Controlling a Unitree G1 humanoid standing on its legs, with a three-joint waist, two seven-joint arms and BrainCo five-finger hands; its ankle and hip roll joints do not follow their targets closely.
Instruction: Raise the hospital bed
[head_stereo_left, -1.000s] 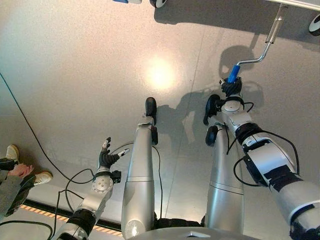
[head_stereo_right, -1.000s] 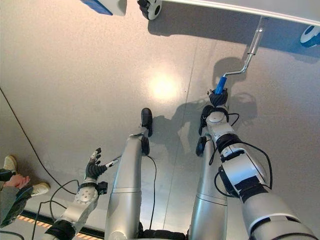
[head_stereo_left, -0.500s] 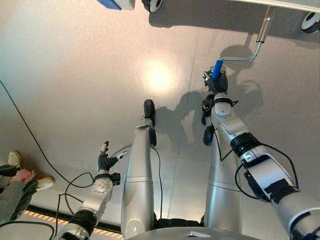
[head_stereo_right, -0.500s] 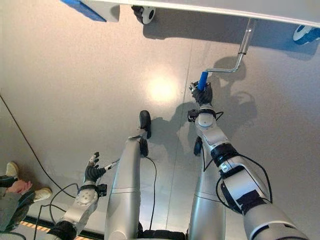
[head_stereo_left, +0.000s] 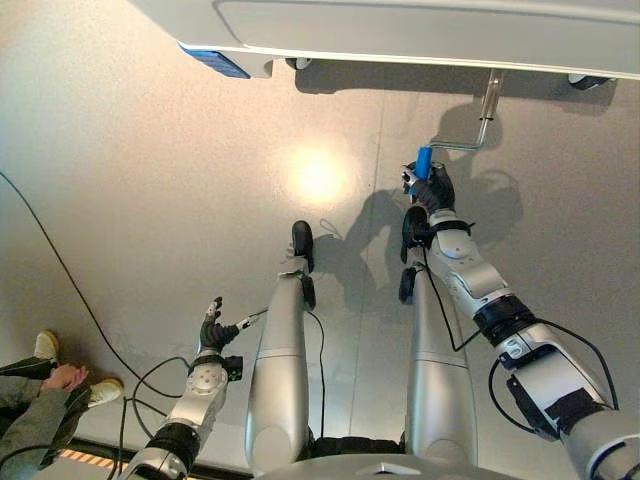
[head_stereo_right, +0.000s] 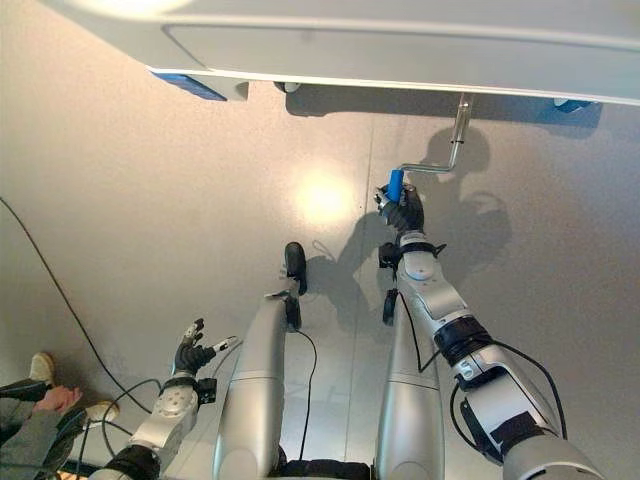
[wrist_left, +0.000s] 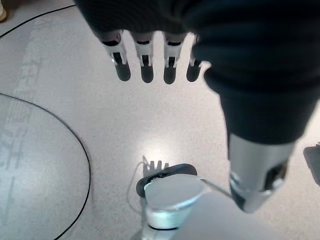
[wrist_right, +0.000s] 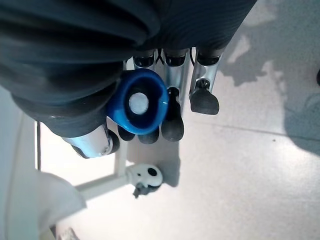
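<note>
The hospital bed (head_stereo_left: 420, 35) runs across the far edge of the head views, its pale frame cut off at the top; a blue patch (head_stereo_left: 218, 62) sits at its near left corner, too small for any writing to be made out; no label can be read anywhere; two of the bed's wheels are half hidden under the frame. A metal crank (head_stereo_left: 483, 118) hangs down from the bed's underside and bends toward the robot, ending in a blue grip (head_stereo_left: 424, 161). The right robot hand (head_stereo_left: 432, 187) is closed round that blue grip, fingers (wrist_right: 175, 120) curled about it in the right wrist view, where the grip's blue end (wrist_right: 141, 102) faces the camera with a white disc in its middle; a white wheel (wrist_right: 145, 175) shows past it on the floor (head_stereo_left: 150, 180). The left robot hand (head_stereo_left: 213, 327) hangs low at the robot's left, well apart from the bed, fingers (wrist_left: 145, 64) straight and relaxed, holding nothing. A person (head_stereo_left: 40, 385) is cut off at the lower left edge: a sleeve, a hand and a shoe.
</note>
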